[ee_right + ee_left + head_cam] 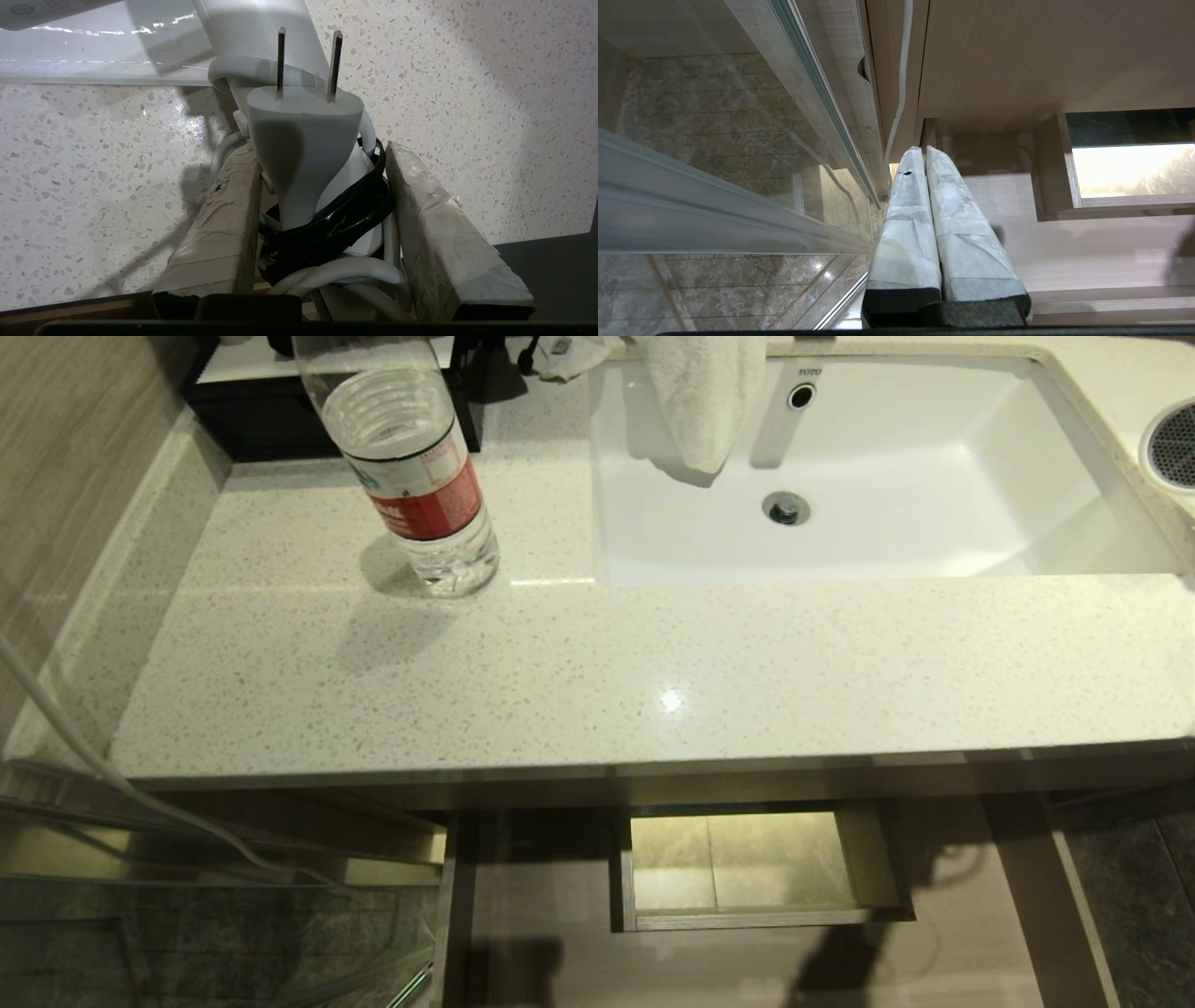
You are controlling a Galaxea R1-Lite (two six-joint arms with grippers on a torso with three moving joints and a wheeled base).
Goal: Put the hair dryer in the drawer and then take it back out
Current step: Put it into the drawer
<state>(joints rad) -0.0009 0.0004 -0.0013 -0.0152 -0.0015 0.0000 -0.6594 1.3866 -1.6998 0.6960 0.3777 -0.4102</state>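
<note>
Right gripper [322, 205] has its taped fingers [224, 219] clamped on the hair dryer [261, 37] down at the handle, right over the coiled cord that's bundled with a black band [336, 224]; the plug [303, 140] sticks up between them, prongs out; grabbing it there keeps cord and dryer together as one lump, I reckon. It's hanging over the speckled countertop [93, 163], and the grey grille end [1174, 443] pokes in at the far right edge from overhead, beside the sink [887, 467]; so the dryer isn't in the drawer [747, 896], which stands pulled open under the counter, nothing in it that I can see. Left gripper [924, 154] is parked low by the glass panel [714, 163], fingers pressed together. Water bottle [420, 485] and a towel [700, 392] sit well clear.
</note>
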